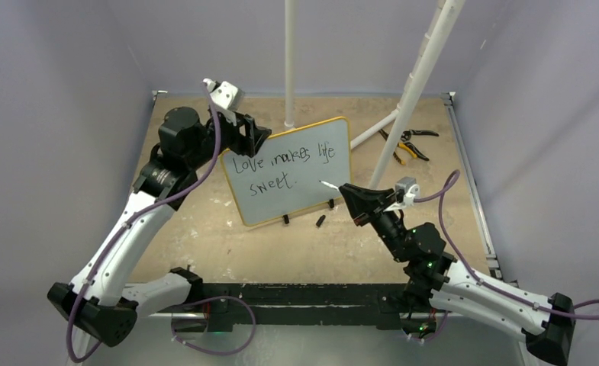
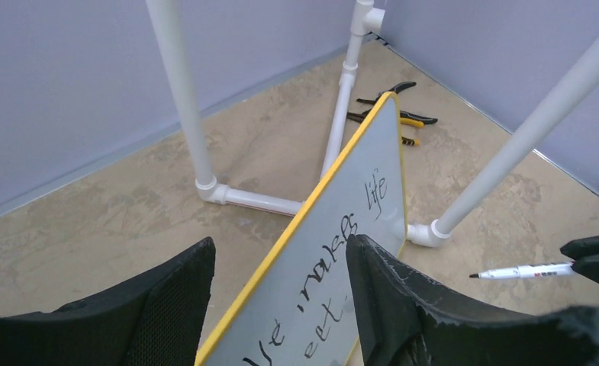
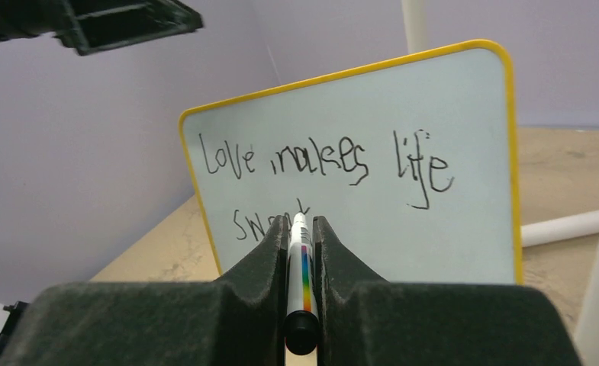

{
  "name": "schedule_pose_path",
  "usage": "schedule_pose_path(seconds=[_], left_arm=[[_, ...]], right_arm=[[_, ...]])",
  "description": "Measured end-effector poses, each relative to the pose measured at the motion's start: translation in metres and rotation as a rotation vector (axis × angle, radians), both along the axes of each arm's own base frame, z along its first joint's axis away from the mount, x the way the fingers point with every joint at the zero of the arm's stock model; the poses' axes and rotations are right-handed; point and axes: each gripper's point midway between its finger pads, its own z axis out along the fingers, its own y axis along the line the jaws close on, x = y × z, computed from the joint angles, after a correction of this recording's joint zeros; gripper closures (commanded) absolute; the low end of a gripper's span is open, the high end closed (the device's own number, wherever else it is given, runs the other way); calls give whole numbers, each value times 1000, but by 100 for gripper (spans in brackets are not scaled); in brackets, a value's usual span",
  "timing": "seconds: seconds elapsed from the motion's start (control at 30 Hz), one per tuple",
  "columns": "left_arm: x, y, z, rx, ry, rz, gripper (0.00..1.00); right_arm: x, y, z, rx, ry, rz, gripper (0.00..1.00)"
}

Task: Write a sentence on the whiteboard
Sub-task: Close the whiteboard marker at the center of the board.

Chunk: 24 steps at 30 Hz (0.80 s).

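1. The table fills the floor: a flat tan top, mottled and scuffed, with grey walls close on three sides.
2. A white pipe frame stands at the far side. It has smooth round tubes, one upright and one leaning, and they crowd the space behind the board.
3. The whiteboard stands mid-table, propped on small black feet. It is a glossy pale rectangle in a thin yellow rounded frame, its face turned to the near right. Black handwriting reads "Love makes life sweet."
4. The left gripper is at the board's far left top corner. Its black ribbed fingers are spread wide, one on each side of the yellow edge, and bare table shows between the outer finger and the frame.
5. The right gripper is near right of the board, clamped tight on the marker.
6. Pliers with yellow and black handles lie far right, beyond the leaning pipe.
7. The marker has a slim white barrel with a rainbow band. Its tip points at the last word and sits well clear of the face.
8. A tiny black cap lies on the table beside the feet.
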Motion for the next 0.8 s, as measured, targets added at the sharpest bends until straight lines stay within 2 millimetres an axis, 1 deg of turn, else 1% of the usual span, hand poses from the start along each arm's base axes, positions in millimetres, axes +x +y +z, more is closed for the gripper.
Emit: schedule_pose_path(seconds=[0.07,0.13,0.17,0.23,0.33,0.4,0.43,0.47,0.57,0.63,0.7,0.8], left_arm=[[-12,0,10,-23,-13,4,37],[-23,-5,13,-47,-6,-1,37],[-29,-11,11,-57,6,-13,37],[-42,-30,-2,-68,51,-51,38],[-66,-69,-33,-40,134,-119,41],[-84,-96,-61,0,192,-156,42],[-93,-107,-76,19,220,-174,43],[-100,-116,-91,39,247,-185,44],[-112,-130,-135,93,315,-178,47],[-120,-136,-168,132,357,-163,48],[-126,-141,-196,168,394,-153,49],[-131,-151,-229,217,435,-132,49]], right_arm=[[-1,-7,-2,-6,11,-17,100],[-1,-12,-6,-18,22,-32,100],[1,-15,-10,-31,37,-48,100],[4,-18,-21,-61,68,-74,100],[7,-22,-36,-88,104,-107,100],[9,-24,-46,-102,125,-123,100],[10,-27,-53,-110,142,-140,100],[11,-28,-55,-114,147,-145,100],[14,-35,-59,-95,177,-191,100],[15,-40,-61,-76,191,-212,100],[16,-45,-63,-62,202,-235,100],[16,-52,-63,-35,209,-261,100]])
